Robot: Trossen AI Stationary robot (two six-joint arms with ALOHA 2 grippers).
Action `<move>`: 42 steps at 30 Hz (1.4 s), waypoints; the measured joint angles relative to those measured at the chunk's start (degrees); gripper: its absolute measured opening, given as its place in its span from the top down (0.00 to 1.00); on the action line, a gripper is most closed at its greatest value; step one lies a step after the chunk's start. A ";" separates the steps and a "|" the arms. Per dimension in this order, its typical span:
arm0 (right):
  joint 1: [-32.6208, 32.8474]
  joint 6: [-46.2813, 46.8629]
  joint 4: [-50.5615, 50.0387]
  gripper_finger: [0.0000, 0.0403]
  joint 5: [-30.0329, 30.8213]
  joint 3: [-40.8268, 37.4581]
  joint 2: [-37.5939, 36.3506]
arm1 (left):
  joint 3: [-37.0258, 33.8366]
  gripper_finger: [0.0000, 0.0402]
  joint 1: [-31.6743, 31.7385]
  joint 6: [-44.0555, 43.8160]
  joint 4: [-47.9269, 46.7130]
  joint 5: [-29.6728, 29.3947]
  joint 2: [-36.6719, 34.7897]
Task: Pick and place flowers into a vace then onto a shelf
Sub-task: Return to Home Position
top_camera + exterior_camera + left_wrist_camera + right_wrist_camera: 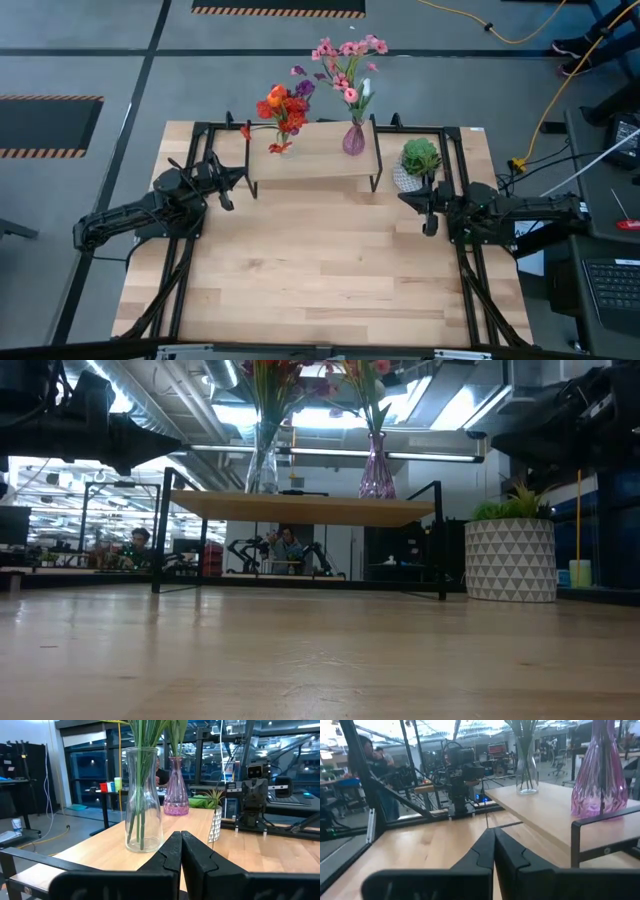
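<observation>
flowers (284, 104) stand in the clear vase (143, 800) and pink vase (354, 138) on the shelf (315, 162), upper centre of the high view. my left gripper (228, 195) and right gripper (429, 220) flank it, fingers pressed together on nothing. i'd retreat straight back, wide of the shelf legs and potted plant (420, 160).

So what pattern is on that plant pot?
The pot is white with grey triangles; the low view shows it best.

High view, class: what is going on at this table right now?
Nothing is being handled. The flowers stand in a clear vase and a pink vase, both on the shelf. The left hand and right hand are shut, empty, one near each end of the shelf.
</observation>
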 joint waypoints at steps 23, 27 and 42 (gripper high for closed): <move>0.00 -2.13 -0.09 0.98 0.02 0.02 0.00 | 0.00 0.99 0.00 -0.49 -0.01 0.04 0.01; 0.27 -4.96 -0.51 0.98 0.06 0.02 -0.49 | 0.00 0.99 0.00 -0.49 -0.01 0.04 0.02; 3.78 -6.34 -10.08 0.98 0.00 0.02 -6.86 | 0.00 0.99 0.00 -0.50 -0.03 0.04 0.02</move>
